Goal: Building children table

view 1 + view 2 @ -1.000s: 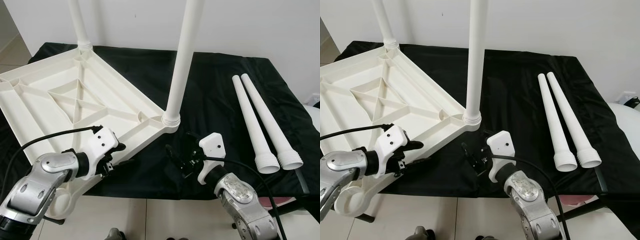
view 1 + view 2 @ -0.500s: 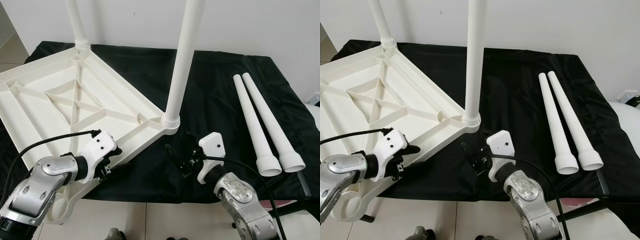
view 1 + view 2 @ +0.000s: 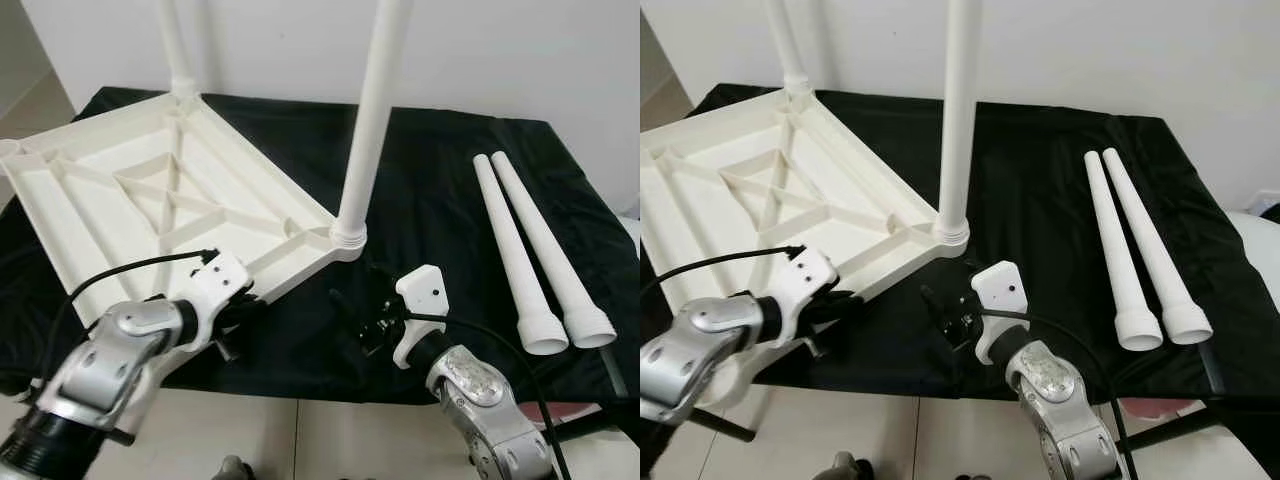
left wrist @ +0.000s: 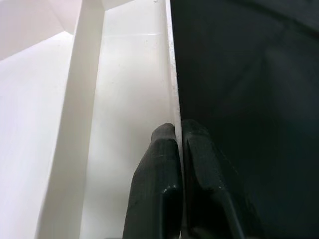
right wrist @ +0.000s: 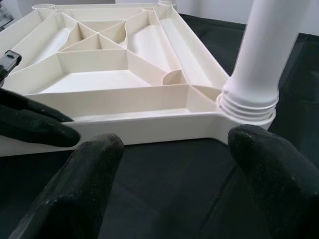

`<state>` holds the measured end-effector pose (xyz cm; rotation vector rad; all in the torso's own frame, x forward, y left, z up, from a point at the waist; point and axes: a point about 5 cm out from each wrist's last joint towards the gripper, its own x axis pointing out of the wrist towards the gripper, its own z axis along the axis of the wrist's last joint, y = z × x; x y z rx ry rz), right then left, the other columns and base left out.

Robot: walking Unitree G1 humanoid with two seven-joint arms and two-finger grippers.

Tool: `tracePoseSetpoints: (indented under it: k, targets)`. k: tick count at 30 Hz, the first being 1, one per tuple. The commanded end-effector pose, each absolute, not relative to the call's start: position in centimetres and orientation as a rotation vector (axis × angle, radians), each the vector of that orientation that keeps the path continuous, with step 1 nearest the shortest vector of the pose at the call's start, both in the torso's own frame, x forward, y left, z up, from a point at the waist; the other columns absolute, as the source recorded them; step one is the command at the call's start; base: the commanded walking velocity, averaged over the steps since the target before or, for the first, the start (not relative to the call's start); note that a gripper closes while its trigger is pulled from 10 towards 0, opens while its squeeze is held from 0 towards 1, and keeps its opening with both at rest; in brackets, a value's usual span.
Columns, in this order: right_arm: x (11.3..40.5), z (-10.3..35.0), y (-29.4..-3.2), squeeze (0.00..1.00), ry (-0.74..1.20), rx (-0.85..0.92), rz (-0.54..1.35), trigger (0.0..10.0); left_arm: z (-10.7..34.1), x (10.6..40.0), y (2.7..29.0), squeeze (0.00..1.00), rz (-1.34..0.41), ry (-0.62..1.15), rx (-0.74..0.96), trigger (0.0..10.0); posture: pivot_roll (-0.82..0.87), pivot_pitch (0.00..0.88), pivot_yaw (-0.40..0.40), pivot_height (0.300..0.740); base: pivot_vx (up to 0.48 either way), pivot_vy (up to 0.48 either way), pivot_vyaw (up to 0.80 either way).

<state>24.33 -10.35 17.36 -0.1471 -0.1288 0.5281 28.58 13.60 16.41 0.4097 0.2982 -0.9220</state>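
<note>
The white table top lies upside down on the black cloth, ribs facing up. One white leg stands screwed into its near right corner, and another leg stands at the far corner. Two loose legs lie side by side on the right. My left gripper is shut on the top's front rim, one finger on each side of the thin wall. My right gripper hovers open over the cloth, just in front of the corner socket, with nothing between its fingers.
The black cloth covers a low table whose front edge runs just beneath both arms, with pale tiled floor below. A white wall stands behind. Bare cloth lies between the standing leg and the loose legs.
The table top has turned a little while my left gripper closed on the rim, and my left arm now covers the near left corner. The right gripper has stayed put.
</note>
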Motion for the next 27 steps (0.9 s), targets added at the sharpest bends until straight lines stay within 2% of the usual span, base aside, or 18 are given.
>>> tracePoseSetpoints:
  k: [1, 3, 5, 9, 13, 14, 15, 16, 20, 21, 25, 26, 27]
  targets:
    - [25.0, 17.0, -11.1, 0.00, -0.118, -0.162, 0.443, 10.0, 18.1, 28.9, 9.9, 0.00, -0.998, 0.200, 0.361, 0.0, 0.04, 0.153, -0.018, 0.740, 0.000, 0.000, 0.00]
    - [25.2, 17.0, -11.4, 0.00, -0.122, -0.167, 0.408, 10.0, 18.4, 28.9, 9.0, 0.00, -1.015, 0.188, 0.351, 0.0, 0.04, 0.153, -0.018, 0.740, 0.000, 0.000, 0.00]
    - [25.9, 17.4, -12.3, 0.00, -0.132, -0.161, 0.326, 10.0, 19.0, 29.8, 6.4, 0.00, -1.031, 0.173, 0.331, 0.0, 0.03, 0.152, -0.006, 0.740, 0.000, 0.000, 0.00]
    - [25.9, 17.4, -12.5, 0.00, -0.135, -0.159, 0.313, 10.0, 19.3, 30.3, 5.5, 0.00, -1.023, 0.173, 0.320, 0.0, 0.03, 0.151, -0.002, 0.740, 0.000, 0.000, 0.00]
    - [25.9, 17.5, -12.5, 0.00, -0.139, -0.158, 0.306, 10.0, 20.0, 32.0, 3.9, 0.00, -0.925, 0.197, 0.225, 0.0, 0.03, 0.153, 0.008, 0.740, 0.000, 0.000, 0.00]
    - [25.8, 17.5, -12.5, 0.00, -0.140, -0.155, 0.300, 10.0, 20.2, 32.5, 3.3, 0.00, -0.909, 0.197, 0.211, 4.5, 0.03, 0.155, 0.012, 0.740, 0.000, 0.000, 0.00]
    - [25.8, 17.5, -12.5, 0.00, -0.140, -0.155, 0.300, 10.0, 20.2, 32.5, 3.3, 0.00, -0.909, 0.197, 0.211, 4.5, 0.03, 0.155, 0.012, 0.740, 0.000, 0.000, 0.00]
    - [25.8, 17.5, -12.5, 0.00, -0.140, -0.153, 0.295, 10.0, 20.5, 32.7, 2.8, 0.00, -0.898, 0.196, 0.209, 10.0, 0.02, 0.157, 0.014, 0.740, 0.000, 0.000, 0.00]
    - [25.8, 17.5, -12.5, 0.00, -0.143, -0.151, 0.285, 10.0, 20.9, 33.5, 2.3, 0.00, -0.839, 0.176, 0.254, 10.0, 0.02, 0.161, 0.017, 0.740, 0.000, 0.000, 0.00]
    - [25.8, 17.5, -12.5, 0.00, -0.144, -0.151, 0.284, 10.0, 20.9, 33.8, 2.5, 1.00, -0.815, 0.171, 0.258, 10.0, 0.02, 0.161, 0.017, 0.740, 0.000, 0.000, 0.00]
    - [25.8, 17.5, -12.4, 0.00, -0.147, -0.150, 0.281, 10.0, 20.9, 34.0, 2.6, 1.00, -0.792, 0.175, 0.245, 10.0, 0.03, 0.166, 0.015, 0.740, 0.000, 0.000, 0.00]
    - [25.8, 17.5, -12.4, 0.00, -0.146, -0.148, 0.282, 10.0, 22.0, 33.9, 2.5, 0.88, -0.802, 0.111, 0.148, 10.0, 0.03, 0.169, 0.011, 0.740, 0.000, 0.000, 0.00]
    - [25.8, 17.5, -12.4, 0.00, -0.146, -0.148, 0.282, 10.0, 22.0, 33.9, 2.5, 0.88, -0.802, 0.111, 0.148, 10.0, 0.03, 0.169, 0.011, 0.740, 0.000, 0.000, 0.00]
